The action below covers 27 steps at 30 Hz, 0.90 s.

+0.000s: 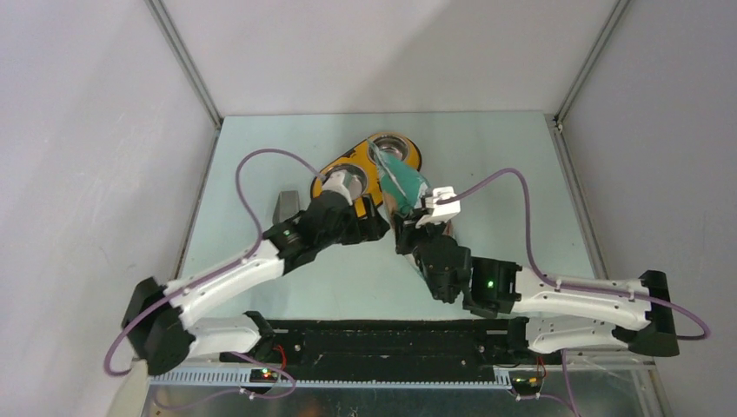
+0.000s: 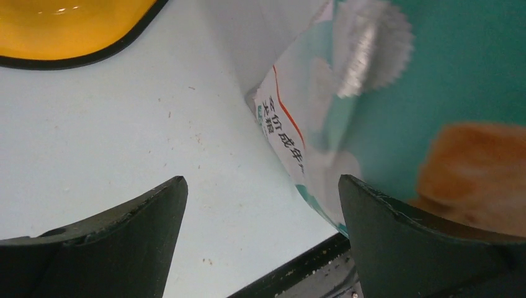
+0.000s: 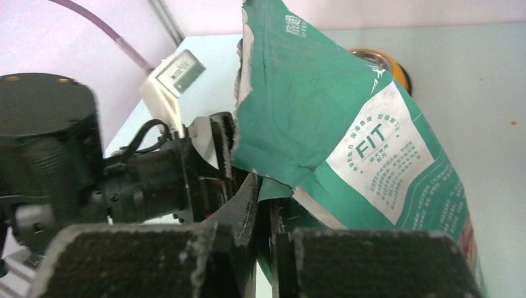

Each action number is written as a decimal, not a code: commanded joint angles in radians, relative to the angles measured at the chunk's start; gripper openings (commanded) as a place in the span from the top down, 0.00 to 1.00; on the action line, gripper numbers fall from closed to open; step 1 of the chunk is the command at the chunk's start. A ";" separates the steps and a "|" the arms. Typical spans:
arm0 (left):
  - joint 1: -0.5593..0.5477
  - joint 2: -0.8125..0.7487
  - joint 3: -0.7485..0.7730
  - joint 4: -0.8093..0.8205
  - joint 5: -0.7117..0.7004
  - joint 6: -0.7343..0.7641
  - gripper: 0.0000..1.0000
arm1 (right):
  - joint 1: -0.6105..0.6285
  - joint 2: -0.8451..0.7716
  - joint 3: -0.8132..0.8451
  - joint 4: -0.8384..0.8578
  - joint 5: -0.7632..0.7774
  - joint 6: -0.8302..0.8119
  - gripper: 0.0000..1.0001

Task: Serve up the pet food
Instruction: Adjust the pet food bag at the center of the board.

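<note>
The pet food is hidden; no kibble shows in either bowl. A teal-and-white bag [image 1: 404,182] stands tilted over the yellow two-bowl feeder [image 1: 330,167], its torn top near the far metal bowl [image 1: 391,148]. My right gripper [image 1: 407,228] is shut on the bag's top edge; in the right wrist view the jaws [image 3: 268,205] pinch the teal film [image 3: 347,124]. My left gripper [image 1: 375,224] is open and empty just left of the bag. In the left wrist view the gripper [image 2: 260,186] frames bare table, with the bag [image 2: 434,93] against the right finger [image 2: 397,230].
A grey metal scoop [image 1: 285,207] lies on the table left of the feeder. The near metal bowl [image 1: 348,180] sits right behind my left wrist. The feeder's yellow rim [image 2: 62,25] shows at the top left of the left wrist view. Walls enclose the table on three sides.
</note>
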 commanded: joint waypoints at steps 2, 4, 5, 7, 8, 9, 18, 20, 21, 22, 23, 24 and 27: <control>-0.004 -0.136 -0.140 0.031 -0.010 -0.002 0.01 | 0.044 0.023 0.085 0.254 -0.028 0.114 1.00; -0.004 -0.171 -0.202 0.106 0.030 -0.007 0.01 | 0.046 0.025 0.073 0.242 -0.052 0.121 1.00; -0.004 -0.188 -0.221 0.158 0.046 -0.006 0.01 | 0.045 0.022 0.059 0.231 -0.067 0.122 1.00; -0.004 -0.205 -0.264 0.227 0.093 0.002 0.01 | 0.045 0.005 0.038 0.203 -0.086 0.137 1.00; -0.006 -0.207 -0.282 0.237 0.121 0.005 0.01 | 0.045 0.000 0.017 0.195 -0.092 0.139 1.00; -0.006 -0.208 -0.289 0.284 0.138 0.013 0.01 | 0.046 -0.011 0.007 0.178 -0.098 0.145 1.00; -0.013 -0.131 -0.301 0.447 0.265 0.024 0.01 | 0.047 -0.083 -0.032 0.066 -0.152 0.096 0.85; -0.013 -0.117 -0.294 0.447 0.266 0.024 0.01 | 0.046 -0.092 -0.032 0.060 -0.171 0.054 0.77; -0.013 -0.114 -0.292 0.448 0.263 0.023 0.01 | 0.046 -0.095 -0.032 0.060 -0.173 0.002 0.72; -0.012 -0.108 -0.293 0.450 0.265 0.022 0.01 | 0.047 -0.102 -0.032 0.054 -0.168 -0.014 0.67; -0.013 -0.107 -0.294 0.453 0.266 0.021 0.01 | 0.048 -0.111 -0.032 0.050 -0.169 -0.037 0.64; -0.013 -0.104 -0.295 0.457 0.270 0.020 0.01 | 0.048 -0.116 -0.032 0.042 -0.182 -0.044 0.59; -0.014 -0.102 -0.296 0.459 0.269 0.018 0.01 | 0.050 -0.134 -0.032 0.023 -0.251 -0.065 0.50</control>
